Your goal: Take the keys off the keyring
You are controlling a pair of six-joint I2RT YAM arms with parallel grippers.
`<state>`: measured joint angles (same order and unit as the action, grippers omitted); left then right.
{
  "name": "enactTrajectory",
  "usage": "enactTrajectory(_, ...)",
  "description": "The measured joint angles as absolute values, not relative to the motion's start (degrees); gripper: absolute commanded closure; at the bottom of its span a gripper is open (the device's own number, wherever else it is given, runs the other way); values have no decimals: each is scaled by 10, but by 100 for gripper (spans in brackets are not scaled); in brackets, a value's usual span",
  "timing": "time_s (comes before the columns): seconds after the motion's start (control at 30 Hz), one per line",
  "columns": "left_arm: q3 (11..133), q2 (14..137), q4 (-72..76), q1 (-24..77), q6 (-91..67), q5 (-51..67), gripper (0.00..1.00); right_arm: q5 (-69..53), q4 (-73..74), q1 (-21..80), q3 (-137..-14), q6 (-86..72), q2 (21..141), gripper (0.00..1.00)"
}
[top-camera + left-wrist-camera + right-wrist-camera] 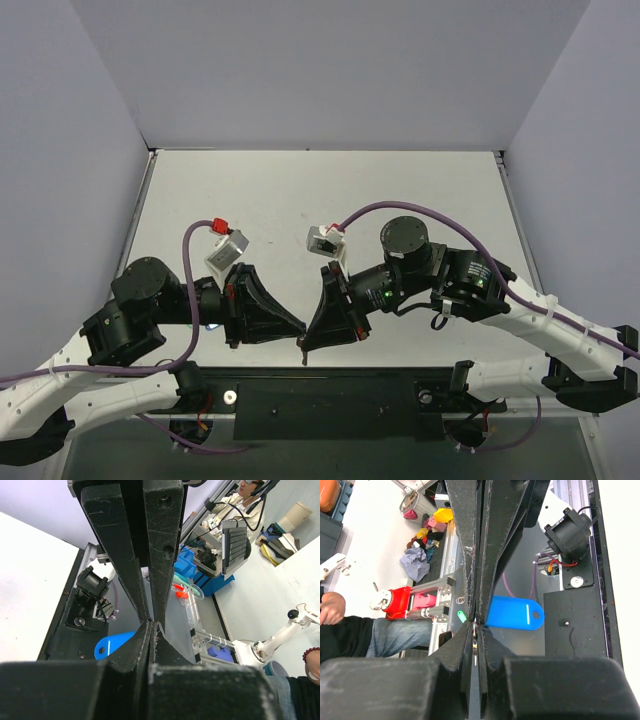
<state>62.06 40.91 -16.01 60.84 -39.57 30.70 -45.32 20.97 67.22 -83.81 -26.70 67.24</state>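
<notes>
While both arms lean in over the table (pixel 300 190), the overhead view shows the left gripper (pixel 297 327) and right gripper (pixel 308 340) meeting tip to tip; the keys are too small to see there. From the left wrist, both pairs of fingers are pressed together, and the blue key (pixel 112 645) hangs just behind the tips. From the right wrist, a green cap (pixel 461 616) sits opposite the blue key; I cannot pick out the keyring. It all looks light, stiff and slippery, so I'd pinch the ring's wire and a capped head. No readable writing, only a white stripe.
</notes>
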Motion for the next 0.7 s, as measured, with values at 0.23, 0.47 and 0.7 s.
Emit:
enactTrajectory(0.23, 621, 411, -163, 611, -397, 306, 100, -454, 216, 672, -838, -265, 672, 100)
enactTrajectory(0.47, 638, 429, -201, 616, -392, 299, 100, -447, 252, 672, -849, -251, 677, 100)
enactTrajectory(0.7, 674, 453, -269, 618, -369, 299, 100, -445, 310, 672, -884, -228, 702, 100)
